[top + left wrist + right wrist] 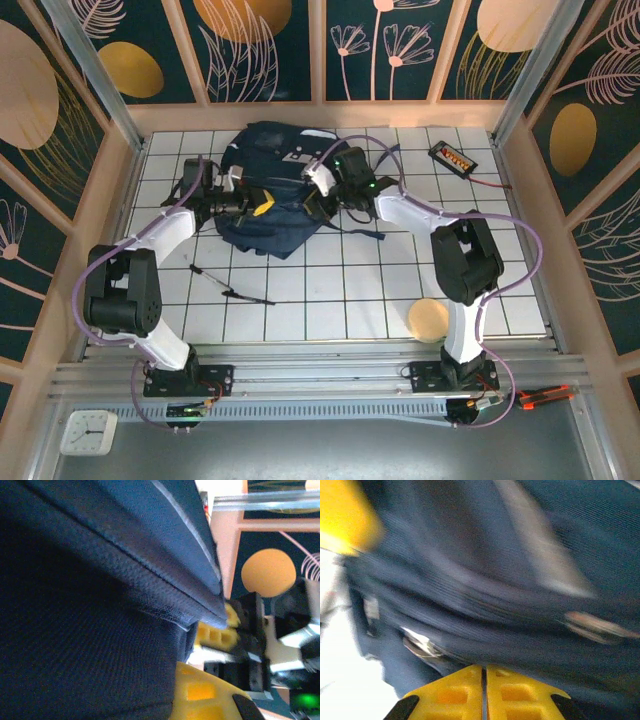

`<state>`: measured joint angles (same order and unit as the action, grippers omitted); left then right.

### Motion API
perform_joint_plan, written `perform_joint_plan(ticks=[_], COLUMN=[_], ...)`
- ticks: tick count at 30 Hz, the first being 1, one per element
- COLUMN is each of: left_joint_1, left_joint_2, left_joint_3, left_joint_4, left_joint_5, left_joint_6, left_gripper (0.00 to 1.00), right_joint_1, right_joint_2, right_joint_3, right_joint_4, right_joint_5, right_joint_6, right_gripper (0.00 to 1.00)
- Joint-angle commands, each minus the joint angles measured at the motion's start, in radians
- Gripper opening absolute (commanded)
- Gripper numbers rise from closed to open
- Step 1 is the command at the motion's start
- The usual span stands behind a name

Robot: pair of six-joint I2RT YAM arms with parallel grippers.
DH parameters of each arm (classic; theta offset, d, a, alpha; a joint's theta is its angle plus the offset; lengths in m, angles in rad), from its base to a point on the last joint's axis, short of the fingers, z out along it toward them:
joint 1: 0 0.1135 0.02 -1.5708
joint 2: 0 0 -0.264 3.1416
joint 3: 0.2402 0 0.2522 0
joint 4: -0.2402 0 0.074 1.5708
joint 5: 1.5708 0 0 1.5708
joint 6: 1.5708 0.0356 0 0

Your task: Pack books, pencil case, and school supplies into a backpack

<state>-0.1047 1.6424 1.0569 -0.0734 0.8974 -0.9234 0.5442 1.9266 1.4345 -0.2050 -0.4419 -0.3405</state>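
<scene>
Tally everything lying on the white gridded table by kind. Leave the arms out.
Navy backpack: 1
Thin black pen: 1
Black device with orange buttons: 1
Round tan disc: 1
Total: 4

- We have white shells and black joints on the left arm [165,232] and right arm [410,212].
- Purple cables [75,290] trail behind our wrists.
- Yellow ribbed fingers [452,696], black-cornered.

Overhead camera looks down; wrist cameras hug the backpack [265,150].
</scene>
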Motion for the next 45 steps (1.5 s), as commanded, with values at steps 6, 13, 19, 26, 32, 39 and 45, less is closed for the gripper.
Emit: perform_joint_plan(ticks=[6, 13, 19, 26, 32, 39, 45], left_joint_1=[0.071, 0.071, 0.071, 0.071, 0.046, -0.057, -0.105], left_joint_2=[-0.024, -0.03, -0.045, -0.062, -0.117, -0.197, -0.151], left_joint_3=[0.04, 0.014, -0.031, -0.01, 0.104, 0.129, 0.133], left_joint_4=[-0.023, 0.031, 0.122, -0.077, -0.363, -0.325, -0.24], left_joint_5=[-0.021, 0.001, 0.028, -0.044, -0.332, -0.67, -0.698], left_joint_6=[0.039, -0.002, -0.063, 0.118, 0.452, 0.862, 1.09], left_gripper=[0.0, 0.0, 0.0, 0.42, 0.81, 0.98, 0.9], right_joint_1=[-0.14, -0.007, 0.115, 0.028, -0.027, 0.039, 0.059], right_joint_2=[0.027, -0.064, -0.01, 0.007, 0.007, 0.102, 0.155], right_joint_3=[-0.03, -0.106, -0.12, -0.071, -0.115, -0.087, -0.004], right_joint_4=[-0.107, 0.075, 0.266, 0.293, 0.451, 0.486, 0.436], right_joint_5=[0.317, 0.119, 0.125, 0.044, -0.15, -0.148, -0.12], right_joint_6=[-0.019, 0.014, 0.067, 0.371, 1.044, 1.427, 1.492], right_gripper=[0.08, 0.37, 0.57, 0.56, 0.59, 0.58, 0.58])
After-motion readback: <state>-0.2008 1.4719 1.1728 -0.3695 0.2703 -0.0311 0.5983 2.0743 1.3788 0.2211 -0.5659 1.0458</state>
